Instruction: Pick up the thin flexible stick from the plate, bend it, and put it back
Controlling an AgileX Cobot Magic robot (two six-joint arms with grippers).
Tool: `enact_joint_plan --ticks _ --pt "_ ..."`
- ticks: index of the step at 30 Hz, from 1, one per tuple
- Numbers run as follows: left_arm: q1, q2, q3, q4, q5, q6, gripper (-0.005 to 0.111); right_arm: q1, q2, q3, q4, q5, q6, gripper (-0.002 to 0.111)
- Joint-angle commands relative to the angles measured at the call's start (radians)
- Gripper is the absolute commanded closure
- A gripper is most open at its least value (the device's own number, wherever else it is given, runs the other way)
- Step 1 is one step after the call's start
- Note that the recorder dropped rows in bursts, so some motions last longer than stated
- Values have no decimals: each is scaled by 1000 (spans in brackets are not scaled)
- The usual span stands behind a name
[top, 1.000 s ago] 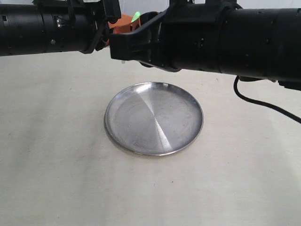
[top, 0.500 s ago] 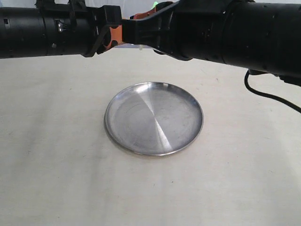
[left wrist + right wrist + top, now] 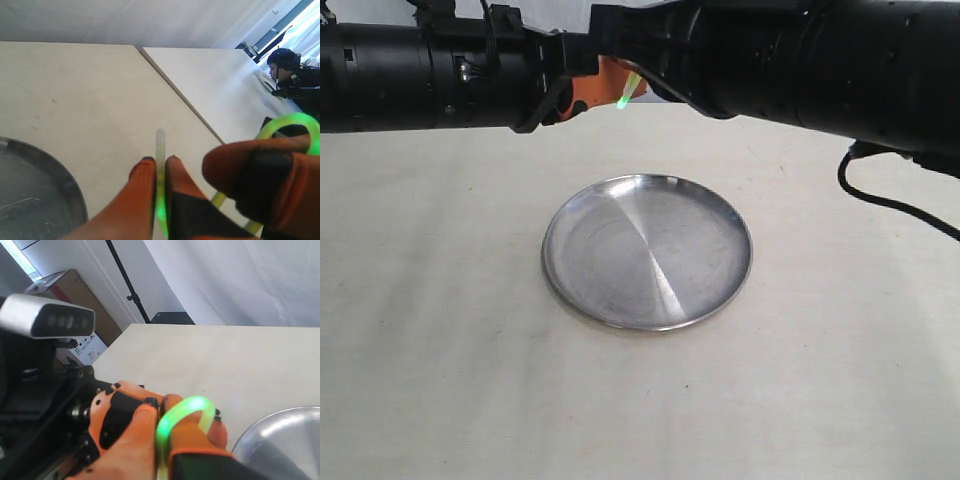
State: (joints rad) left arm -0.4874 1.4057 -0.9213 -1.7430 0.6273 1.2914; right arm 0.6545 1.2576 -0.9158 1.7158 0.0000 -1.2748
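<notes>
Stick above table, behind the plate

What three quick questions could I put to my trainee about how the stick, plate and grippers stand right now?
1. True or false: the thin flexible stick lies on the plate.
2. Which holds the stick? A) the left gripper only; B) the right gripper only; C) both.
3. In a few words: what shape does the stick have between the grippers?

Key: 1. False: it is held in the air, off the plate. 2. C. 3. Bent in a curved arc.
</notes>
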Motion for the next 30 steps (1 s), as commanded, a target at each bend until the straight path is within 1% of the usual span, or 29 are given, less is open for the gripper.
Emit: enact_joint_plan --ticks 1,6,10,16,23,30 --pt "-13 -14 -3 -1 95 25 107 -14 5 2 17 -92 -5 109" --pt "-13 -14 -3 -1 98 27 107 -14 5 2 6 -112 -8 109" --pt "-13 -14 -3 -1 113 29 107 -14 5 2 -56 -102 -13 109" --pt "-41 -14 -3 -1 116 29 107 -14 15 2 -93 -102 -16 109" --pt "-45 -14 -3 -1 116 35 107 -14 25 2 -96 -111 -20 109" --pt "-45 -14 -3 -1 116 35 107 -14 25 2 -96 -157 -41 109"
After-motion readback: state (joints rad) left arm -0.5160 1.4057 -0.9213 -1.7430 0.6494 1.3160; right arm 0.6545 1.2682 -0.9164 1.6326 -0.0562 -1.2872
